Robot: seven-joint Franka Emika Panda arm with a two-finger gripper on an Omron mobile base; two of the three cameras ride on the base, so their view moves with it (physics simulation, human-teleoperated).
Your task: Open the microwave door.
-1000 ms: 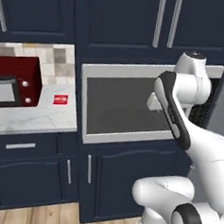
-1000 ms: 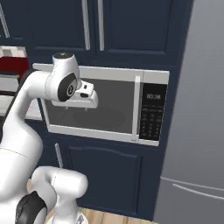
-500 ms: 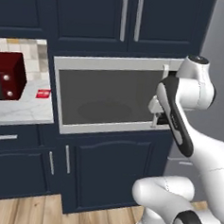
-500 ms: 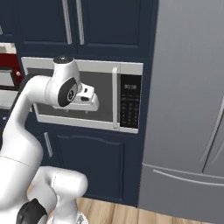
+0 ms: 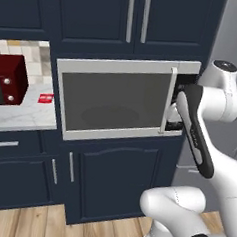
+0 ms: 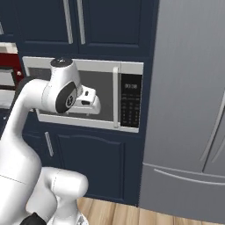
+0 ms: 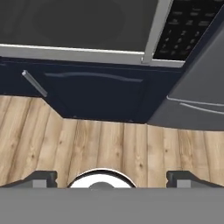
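The microwave (image 5: 126, 66) is a silver-grey box built in between navy cabinets, with its black keypad strip (image 6: 131, 102) on the right. The microwave door (image 5: 111, 102) lies flush with the front, its dark window facing me and its slim silver bar handle (image 5: 168, 100) upright at the right edge. My gripper (image 5: 173, 119) hangs a little left of that handle, out in front of the door window, apart from the bar. From the right side the gripper (image 6: 89, 104) shows before the door window. In the hand view the gripper (image 7: 113, 179) is open, its fingertips (image 7: 43, 177) wide apart and nothing between them, looking down past the handle (image 7: 154, 30).
A dark-red appliance (image 5: 8, 80) with knobs stands on the pale counter (image 5: 25, 116) at the left. Navy cabinet doors (image 5: 111, 177) lie below and above the microwave. A tall grey fridge (image 6: 189, 110) stands at the right. Below is wooden floor (image 7: 109, 144).
The whole scene slid left in both base views as the base drove right, then settled. The gripper now hangs beside the handle at the door's right edge. The door stays shut.
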